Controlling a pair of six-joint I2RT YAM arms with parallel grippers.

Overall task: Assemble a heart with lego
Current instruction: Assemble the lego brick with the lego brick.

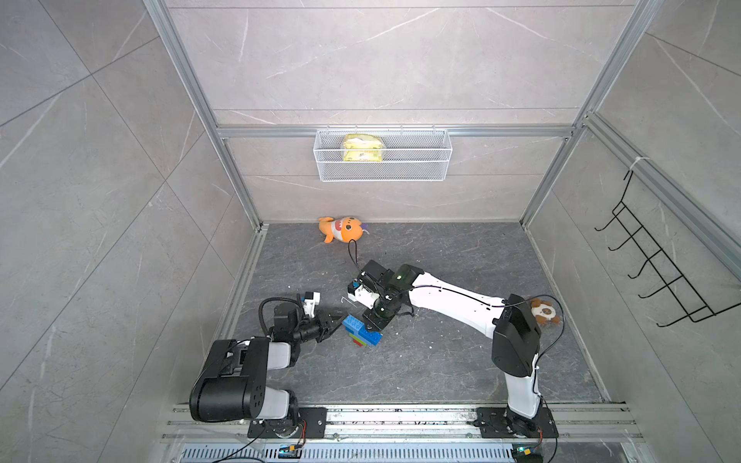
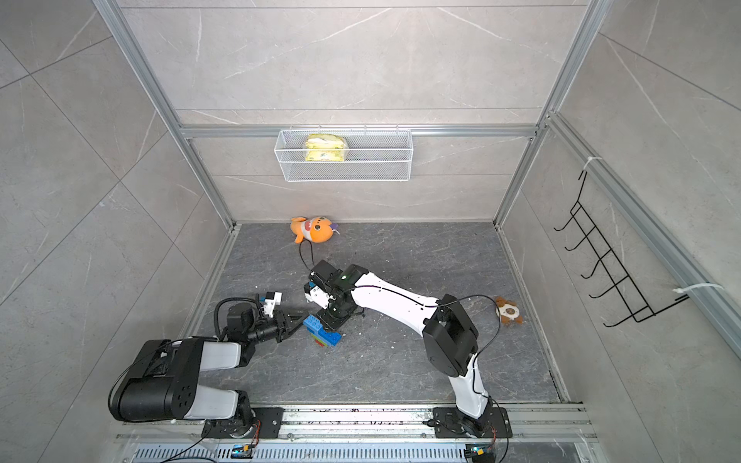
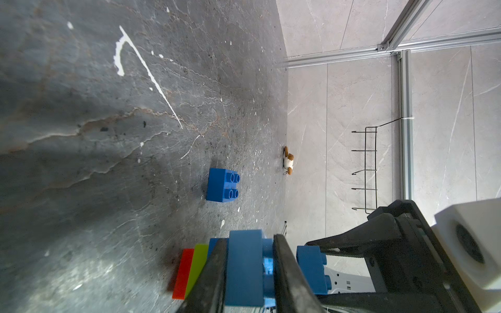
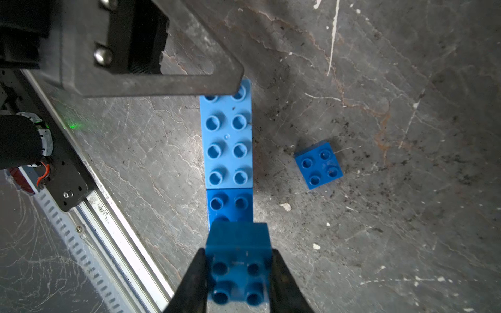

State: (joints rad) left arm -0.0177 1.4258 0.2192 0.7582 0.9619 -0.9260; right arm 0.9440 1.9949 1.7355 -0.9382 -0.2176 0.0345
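The heart stands on edge on the dark floor: blue layers, then a lime-green brick and a red brick against the floor. My left gripper comes in from the left and is shut on the heart's wide blue layer. My right gripper points down over the heart's right end, shut on a blue square lego brick. That brick sits over the dark blue studs next to the light blue oblong. A loose blue square brick lies nearby, hidden in both top views.
An orange plush shark lies by the back wall and a brown plush toy by the right wall. A wire basket with a yellow pack hangs on the back wall. A black hook rack hangs at right. The arms' mounting rail runs along the front.
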